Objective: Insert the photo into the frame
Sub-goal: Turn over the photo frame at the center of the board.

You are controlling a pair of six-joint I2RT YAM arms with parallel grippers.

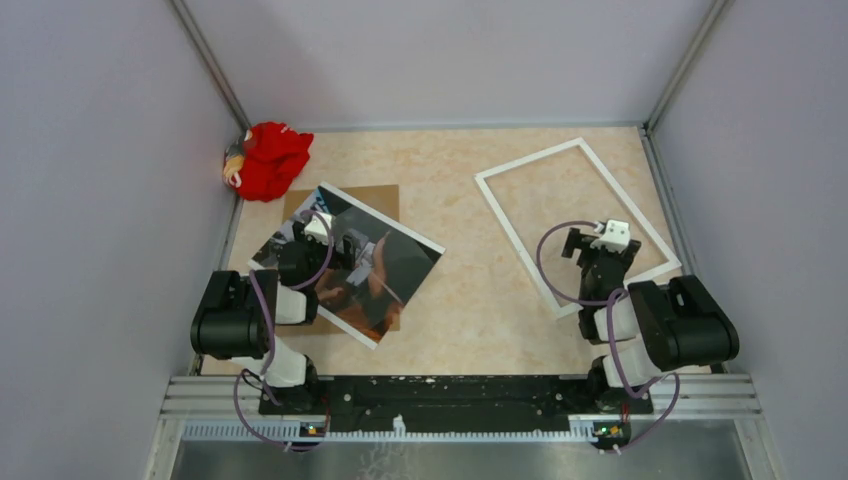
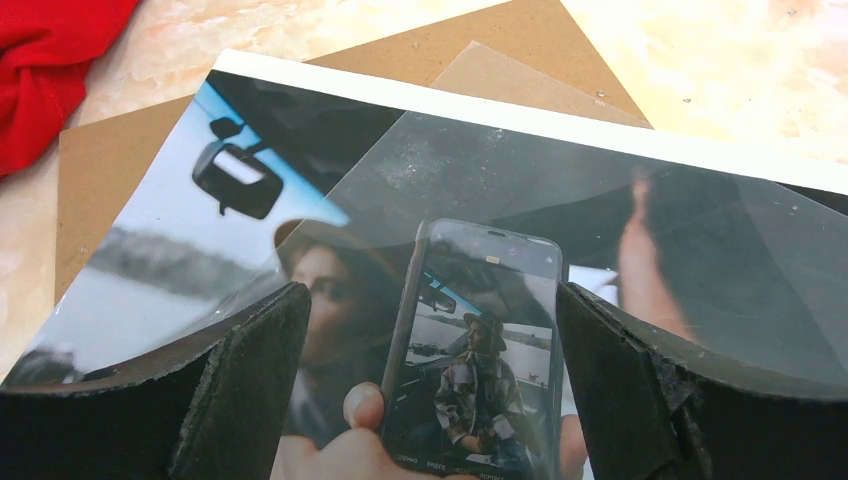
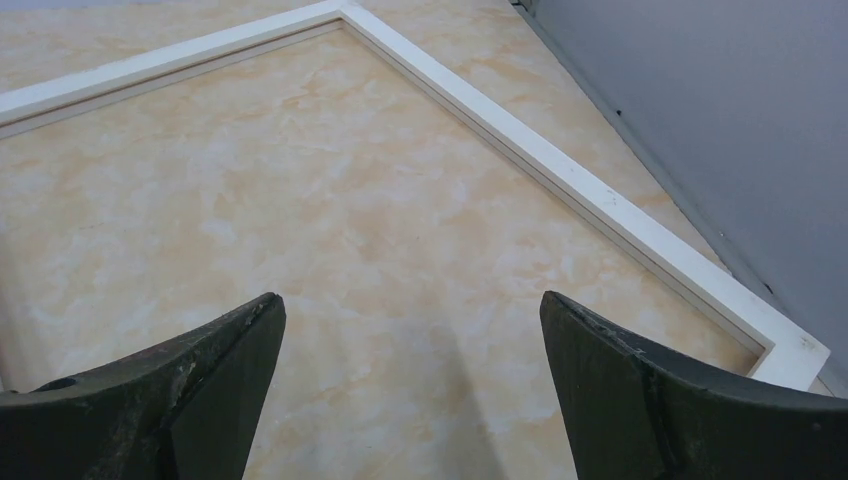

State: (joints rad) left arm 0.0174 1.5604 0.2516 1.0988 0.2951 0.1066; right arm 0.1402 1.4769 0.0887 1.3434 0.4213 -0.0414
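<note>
Top external view: the photo (image 1: 360,270) is seen lying face up on the left side of the table (image 1: 470,290), turned at an angle and resting partly on a brown backing board (image 1: 375,198). The frame (image 1: 528,160) lies well apart on the right side, w/ nothing inside it. The left gripper (image 2: 430,300) is placed just above the photo w/ jaws spread wide, and nothing is gripped. The right gripper (image 3: 410,300) is placed over the inside of the frame, also wide and w/o any load. In the left wrist view a clear sheet (image 2: 600,200) seems to be laid over part of the print. The photo is judged to be light, thin and bendy, w/ a glossy, slippery face that is easily creased or marked, so a pinch in the middle is not advised. It is probably best taken at an edge or corner, e.g. the corner that sticks out past the board, and lifted low and slowly.
</note>
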